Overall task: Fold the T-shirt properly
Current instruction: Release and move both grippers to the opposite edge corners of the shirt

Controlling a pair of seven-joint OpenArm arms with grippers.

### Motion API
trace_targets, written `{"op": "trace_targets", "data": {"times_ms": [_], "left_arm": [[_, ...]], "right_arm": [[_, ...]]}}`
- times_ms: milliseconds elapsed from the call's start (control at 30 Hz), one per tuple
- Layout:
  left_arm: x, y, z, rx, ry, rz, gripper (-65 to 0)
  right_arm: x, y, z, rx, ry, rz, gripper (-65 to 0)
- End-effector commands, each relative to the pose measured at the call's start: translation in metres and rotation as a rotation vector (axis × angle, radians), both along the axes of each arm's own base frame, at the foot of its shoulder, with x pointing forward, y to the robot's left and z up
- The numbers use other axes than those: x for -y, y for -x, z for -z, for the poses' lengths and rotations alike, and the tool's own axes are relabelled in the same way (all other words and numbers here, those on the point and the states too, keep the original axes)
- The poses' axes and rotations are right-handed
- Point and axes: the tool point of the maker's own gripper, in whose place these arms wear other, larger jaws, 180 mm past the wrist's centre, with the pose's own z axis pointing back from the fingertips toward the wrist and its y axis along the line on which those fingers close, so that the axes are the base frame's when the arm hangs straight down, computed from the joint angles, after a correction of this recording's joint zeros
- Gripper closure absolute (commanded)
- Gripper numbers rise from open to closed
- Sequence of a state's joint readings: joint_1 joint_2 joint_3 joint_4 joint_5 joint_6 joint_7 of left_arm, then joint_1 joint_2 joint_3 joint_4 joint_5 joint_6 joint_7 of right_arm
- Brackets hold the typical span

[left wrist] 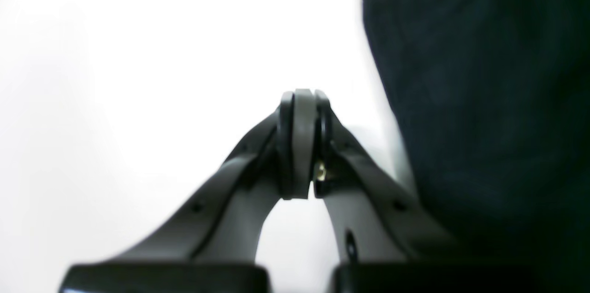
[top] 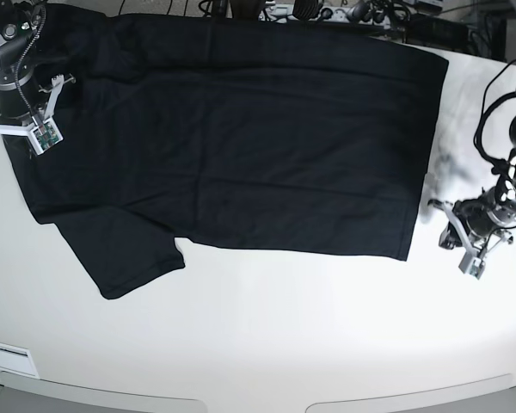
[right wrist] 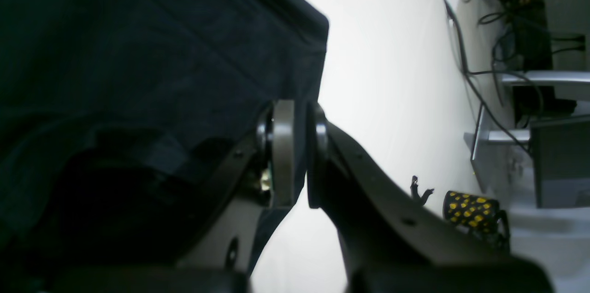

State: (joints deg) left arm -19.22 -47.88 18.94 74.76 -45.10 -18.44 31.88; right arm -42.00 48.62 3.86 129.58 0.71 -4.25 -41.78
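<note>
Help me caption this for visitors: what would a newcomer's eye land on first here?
First, the big black T-shirt spread flat across the white table, one sleeve poking out toward the near left in the base view. Next, the two arms flanking it: the left tool hovers shut over bare table just off the shirt's hem, while the right tool is at the collar end, its jaws slightly apart at the cloth's edge.
</note>
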Motion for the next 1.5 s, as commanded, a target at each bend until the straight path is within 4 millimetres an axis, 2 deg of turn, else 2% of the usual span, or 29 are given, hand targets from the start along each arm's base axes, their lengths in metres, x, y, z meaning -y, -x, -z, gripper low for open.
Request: {"op": "trace_targets", "data": {"times_ms": [0,67,167,200,233,567,733,833,900,933,1000,1033,1133,1233,1367,1467], "left_arm": [[-0.009,-0.015,-0.024,0.058,0.058,-0.03,0.0],[-0.012,-0.022,-0.023,0.036,0.169,-0.086,-2.2],[-0.016,-0.024,-0.012,-0.038,0.215,-0.136,-24.0],[-0.012,-0.022,-0.005,-0.074,0.219,-0.125,-27.7],[-0.007,-0.02,0.001,-0.108,0.228,-0.107,-28.2],[0.034,-0.008,0.042,-0.252,0.349,-0.089,-28.2],[0.062,0.005,0.048,-0.335,0.396,0.001,-28.1],[0.064,0.008,0.048,-0.35,0.406,0.011,-28.1],[0.062,0.008,0.048,-0.35,0.404,0.002,-24.1],[0.059,0.007,0.048,-0.352,0.401,-0.011,-19.0],[0.051,0.007,0.049,-0.356,0.371,-0.029,-3.6],[0.047,0.007,0.049,-0.356,0.355,-0.032,0.0],[0.039,0.008,0.047,-0.353,0.342,-0.04,0.0],[0.036,0.009,0.047,-0.358,0.333,-0.044,0.0],[0.036,0.01,0.048,-0.362,0.332,-0.043,0.0],[0.035,0.011,0.049,-0.369,0.324,-0.042,0.0]], "right_arm": [[-0.001,-0.007,-0.011,0.04,0.014,-0.017,-8.3],[-0.001,-0.007,-0.011,0.039,0.014,-0.017,-9.9],[-0.001,-0.006,-0.011,0.039,0.013,-0.017,-14.1],[-0.001,-0.007,-0.011,0.04,0.014,-0.017,-15.6],[-0.001,-0.007,-0.011,0.04,0.014,-0.017,-17.0],[-0.001,-0.007,-0.011,0.042,0.013,-0.018,-18.5],[-0.002,-0.008,-0.012,0.047,0.01,-0.024,-18.5],[-0.002,-0.008,-0.012,0.047,0.01,-0.024,-18.5],[-0.003,-0.008,-0.013,0.051,0.007,-0.027,-18.5],[-0.004,-0.009,-0.013,0.053,-0.001,-0.03,-18.5],[-0.008,-0.012,-0.014,0.059,-0.035,-0.031,-18.5],[-0.01,-0.017,-0.015,0.066,-0.055,-0.035,-18.5],[-0.012,-0.038,-0.023,0.113,-0.109,-0.04,-18.5],[-0.002,-0.066,-0.022,0.14,-0.177,-0.004,-18.8],[0.012,-0.109,-0.007,0.099,-0.371,0.055,-29.9],[0.025,-0.141,0.002,0.05,-0.523,0.109,-31.9]]}}
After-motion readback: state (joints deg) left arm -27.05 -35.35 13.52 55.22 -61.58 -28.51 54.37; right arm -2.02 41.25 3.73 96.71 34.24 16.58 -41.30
